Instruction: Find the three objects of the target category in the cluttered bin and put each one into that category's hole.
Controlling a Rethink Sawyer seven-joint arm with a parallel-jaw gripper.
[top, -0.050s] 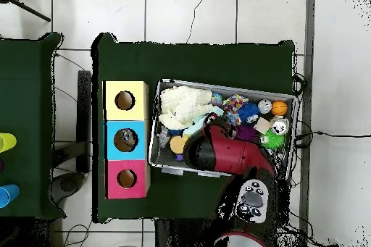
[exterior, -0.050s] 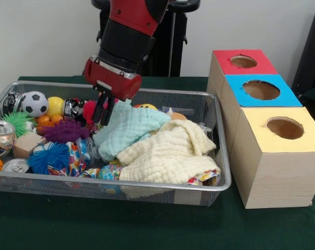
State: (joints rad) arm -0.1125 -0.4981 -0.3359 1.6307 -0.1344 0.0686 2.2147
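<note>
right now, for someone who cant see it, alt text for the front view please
A red and black robot arm lowers its gripper into a wire mesh bin cluttered with cloths, balls and cans. Beside the bin stand three wooden boxes with round holes, topped red, blue and yellow.

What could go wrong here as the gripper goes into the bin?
The gripper is down at the edge of the mint cloth, so it may snag or lift cloth rather than a toy. The cloths cover much of the bin, hiding objects. The tightly packed balls could get knocked aside.

The cream cloth point(exterior, -0.050s: 170, 156) and mint cloth point(exterior, -0.050s: 127, 130) cover whatever lies beneath them in the wire bin point(exterior, -0.050s: 147, 188). Overhead, the arm point(top, -0.050s: 228, 153) hides the bin's near middle.
</note>
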